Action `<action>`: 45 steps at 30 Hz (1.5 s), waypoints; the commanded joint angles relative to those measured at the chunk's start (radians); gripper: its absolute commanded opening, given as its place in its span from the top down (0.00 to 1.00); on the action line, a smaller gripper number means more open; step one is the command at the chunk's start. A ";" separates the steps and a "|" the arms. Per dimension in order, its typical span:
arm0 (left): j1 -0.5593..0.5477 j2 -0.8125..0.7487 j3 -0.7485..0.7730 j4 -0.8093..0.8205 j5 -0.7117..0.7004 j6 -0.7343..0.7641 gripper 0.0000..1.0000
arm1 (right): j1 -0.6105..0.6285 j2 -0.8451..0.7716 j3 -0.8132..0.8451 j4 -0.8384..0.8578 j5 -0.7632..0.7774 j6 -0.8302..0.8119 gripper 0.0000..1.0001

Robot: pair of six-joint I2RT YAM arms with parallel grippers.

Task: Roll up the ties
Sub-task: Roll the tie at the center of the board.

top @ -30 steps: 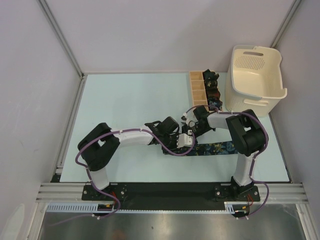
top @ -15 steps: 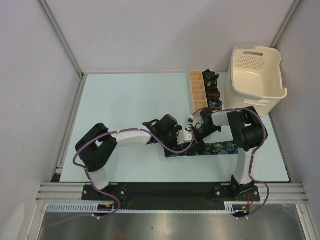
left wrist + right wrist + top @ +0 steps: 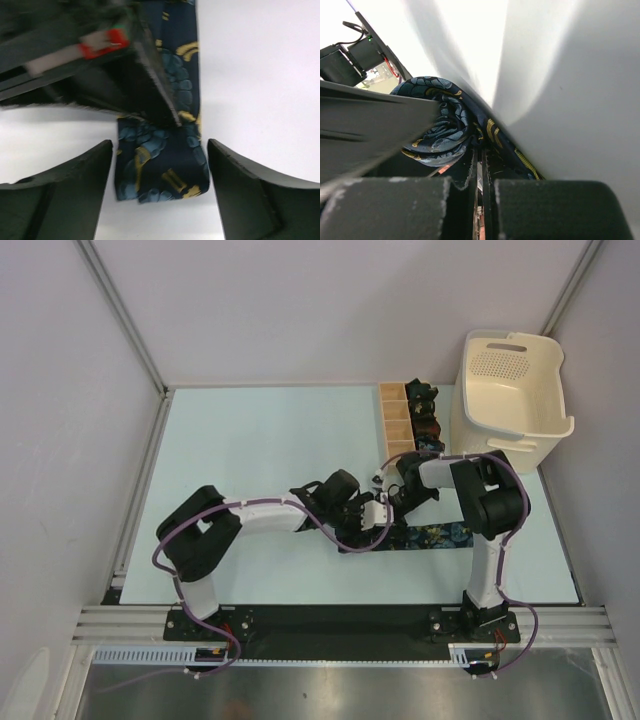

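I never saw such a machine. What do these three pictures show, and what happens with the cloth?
They show two robot arms at a table. One camera looks down from above; one sits on each wrist. On the table lie a flowered tie, a wooden box with rolled ties, and a basket. The right gripper has its jaws shut on the tie's rolled end. The left gripper has open jaws either side of the rolled end, not holding it.
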 commanded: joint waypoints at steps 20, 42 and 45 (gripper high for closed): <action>-0.017 0.033 0.015 -0.201 -0.060 0.085 0.66 | 0.027 -0.161 0.010 0.068 -0.053 0.151 0.58; 0.013 -0.013 0.079 -0.188 0.006 0.036 0.16 | -0.031 -0.006 -0.007 0.024 0.227 -0.013 1.00; 0.013 -0.014 0.082 -0.145 0.014 0.007 0.13 | -0.034 0.000 -0.007 0.026 0.255 -0.015 1.00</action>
